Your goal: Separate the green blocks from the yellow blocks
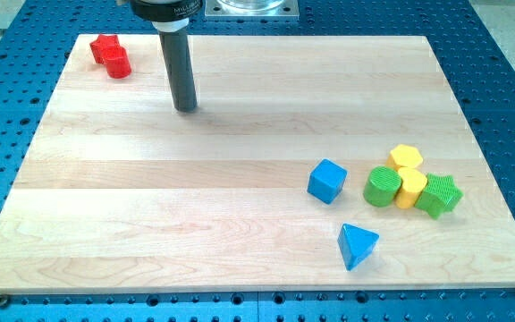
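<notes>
A green cylinder [382, 186] and a green star-shaped block [439, 194] sit at the view's right, with a yellow cylinder [410, 187] touching between them. A yellow hexagonal block [407, 157] lies just above, touching the group. My tip [185, 107] rests on the board at the upper left, far from this cluster.
A blue cube [326, 181] lies left of the green cylinder. A blue triangular block [357, 245] lies below it. Two red blocks [111, 55] sit together at the board's top left corner, left of my tip. The wooden board [150, 206] lies on a blue perforated table.
</notes>
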Available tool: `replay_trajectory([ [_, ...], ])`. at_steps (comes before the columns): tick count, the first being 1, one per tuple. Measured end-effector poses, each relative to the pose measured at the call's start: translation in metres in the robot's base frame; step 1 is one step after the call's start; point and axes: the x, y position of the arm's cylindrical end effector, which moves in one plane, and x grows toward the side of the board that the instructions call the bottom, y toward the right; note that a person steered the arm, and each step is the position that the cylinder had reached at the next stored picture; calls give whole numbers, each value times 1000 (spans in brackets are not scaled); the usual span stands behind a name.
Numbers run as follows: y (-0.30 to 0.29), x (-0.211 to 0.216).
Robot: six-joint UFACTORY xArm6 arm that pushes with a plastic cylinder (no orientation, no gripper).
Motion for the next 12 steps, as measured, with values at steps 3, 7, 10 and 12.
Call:
replay_trajectory([
  [3, 42, -24],
  [7, 140, -14],
  [10, 244, -13],
  [12, 324, 56],
])
